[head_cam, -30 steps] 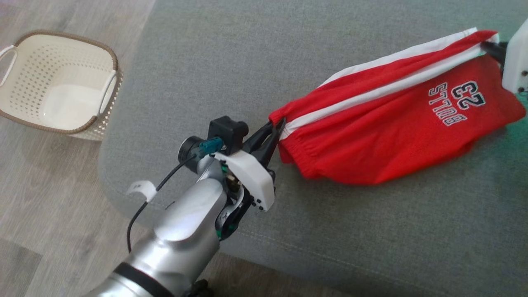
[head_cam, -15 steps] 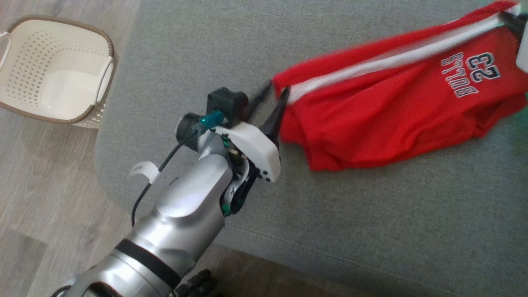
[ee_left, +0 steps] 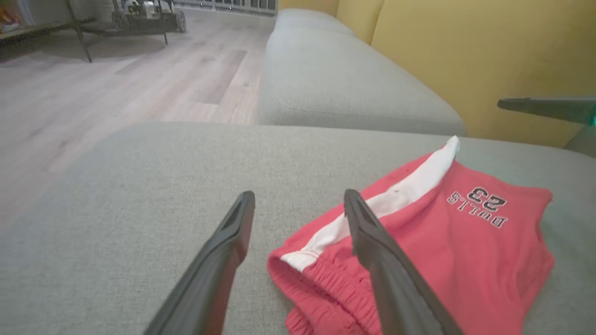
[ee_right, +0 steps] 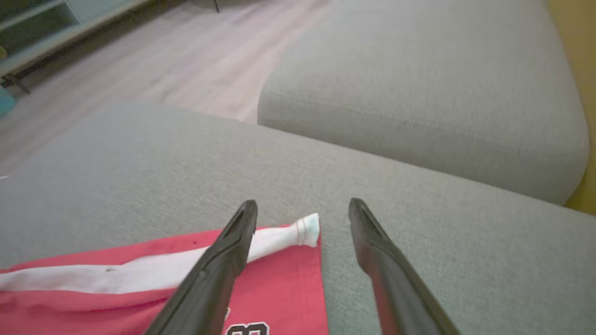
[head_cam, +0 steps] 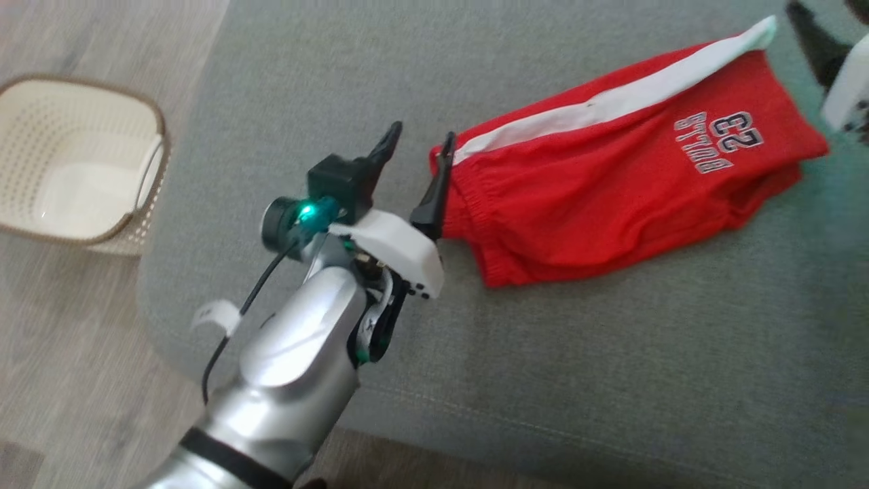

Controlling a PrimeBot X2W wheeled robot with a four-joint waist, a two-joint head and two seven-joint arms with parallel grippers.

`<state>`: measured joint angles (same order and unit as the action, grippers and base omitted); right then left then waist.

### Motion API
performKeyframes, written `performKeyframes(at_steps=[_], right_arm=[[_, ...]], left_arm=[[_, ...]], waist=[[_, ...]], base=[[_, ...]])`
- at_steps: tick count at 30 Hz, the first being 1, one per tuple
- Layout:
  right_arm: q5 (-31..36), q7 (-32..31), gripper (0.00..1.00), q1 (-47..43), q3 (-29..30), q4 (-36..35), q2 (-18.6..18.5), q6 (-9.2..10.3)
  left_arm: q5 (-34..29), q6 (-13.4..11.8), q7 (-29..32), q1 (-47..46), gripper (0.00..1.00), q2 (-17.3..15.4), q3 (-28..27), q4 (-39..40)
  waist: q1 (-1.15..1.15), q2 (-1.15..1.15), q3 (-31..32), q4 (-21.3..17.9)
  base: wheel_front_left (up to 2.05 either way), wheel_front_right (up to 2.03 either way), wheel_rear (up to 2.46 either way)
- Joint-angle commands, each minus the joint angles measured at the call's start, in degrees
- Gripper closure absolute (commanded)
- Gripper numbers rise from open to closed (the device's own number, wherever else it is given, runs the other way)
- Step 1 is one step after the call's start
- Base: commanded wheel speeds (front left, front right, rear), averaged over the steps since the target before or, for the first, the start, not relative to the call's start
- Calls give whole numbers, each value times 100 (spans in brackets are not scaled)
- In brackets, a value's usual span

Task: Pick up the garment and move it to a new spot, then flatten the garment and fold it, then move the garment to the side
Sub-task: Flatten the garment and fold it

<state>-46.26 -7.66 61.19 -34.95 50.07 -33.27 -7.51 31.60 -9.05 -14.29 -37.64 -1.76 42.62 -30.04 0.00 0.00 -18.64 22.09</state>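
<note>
Lying on the grey sofa (head_cam: pixel 611 380), red shorts (head_cam: pixel 577 204) read "BULLS 23".

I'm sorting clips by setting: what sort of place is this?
Likely a home living room: a grey upholstered sofa, a wood-look floor, and a perforated basket standing beside the sofa.

The right claw (ee_right: pixel 302 204) is hanging with both fingers spread wide, gripping nothing. Red shorts (ee_right: pixel 279 288) are lying on the grey cushion (ee_right: pixel 116 186) under one finger, their white stripe (ee_right: pixel 139 274) ending between the fingertips. Another cushion (ee_right: pixel 419 93) is sitting beyond them.
</note>
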Motion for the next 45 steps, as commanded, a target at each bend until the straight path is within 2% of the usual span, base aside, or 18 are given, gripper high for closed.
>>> performKeyframes(at_steps=[1,6,10,12,13,14,15,17,22,26,30,34,37,39,43,45], right_arm=[[-82,382,0,-309,-56,-381,57,2],[18,1345,0,-882,-72,-910,37,2],[472,1980,0,-1415,64,-1161,84,2],[724,2137,0,-1731,319,-1233,190,2],[724,2137,0,-1731,319,-1233,190,2],[1082,2218,0,-2087,630,-1345,322,2],[1082,2218,0,-2087,630,-1345,322,2],[1443,2251,0,-2507,1038,-1499,519,2],[2462,2263,0,-3726,2124,-2129,1175,2],[2772,2238,0,-4571,2915,-2441,1813,2],[3072,2081,0,-5030,3339,-2812,2145,2],[3249,1812,0,-5188,3495,-3166,2345,2],[3100,1475,0,-5168,3602,-3272,2497,2],[2771,1176,0,-5084,3787,-3234,2644,2],[1177,183,0,-4720,4390,-2909,2958,2],[742,-232,0,-4499,4635,-2694,2993,2]], left_arm=[[-203,-78,-70,99,0,-136,-433,334],[-557,-171,-70,758,0,-209,-1114,935],[-779,-168,-71,1356,0,-211,-1620,1415],[-885,-148,-71,1670,0,-203,-1834,1606],[-885,-148,-71,1670,0,-203,-1834,1606],[-992,-109,-71,1987,0,-191,-2010,1756],[-992,-109,-71,1987,0,-191,-2010,1756],[-1089,-77,-71,2305,0,-176,-2163,1865],[-1317,49,-71,3050,0,-141,-2496,2070],[-1595,81,-71,3549,0,-125,-2666,2151],[-1519,62,-71,3873,0,-115,-2724,2250],[-1495,67,-71,3895,0,-113,-2618,2268],[-1520,68,-71,3782,0,-113,-2522,2271],[-1517,56,-71,3685,0,-113,-2460,2266],[-1485,-2,-71,3546,0,-112,-2305,2278],[-1504,-65,-71,3492,0,-112,-2231,2302]], waist=[[0,0,346,-247],[0,0,782,-530],[0,0,1093,-734],[0,0,1237,-827],[0,0,1237,-827],[0,0,1367,-910],[0,0,1367,-910],[0,0,1494,-989],[0,0,1780,-1140],[0,0,1912,-1205],[0,0,1943,-1213],[0,0,1859,-1122],[0,0,1738,-997],[0,0,1638,-888],[0,0,1407,-609],[0,0,1296,-456]], base=[[0,0,0],[0,0,0],[0,0,0],[0,0,0],[0,0,0],[0,0,0],[0,0,0],[0,0,0],[0,0,0],[0,0,0],[0,0,0],[0,0,0],[0,0,0],[0,0,0],[0,0,0],[0,0,0]])
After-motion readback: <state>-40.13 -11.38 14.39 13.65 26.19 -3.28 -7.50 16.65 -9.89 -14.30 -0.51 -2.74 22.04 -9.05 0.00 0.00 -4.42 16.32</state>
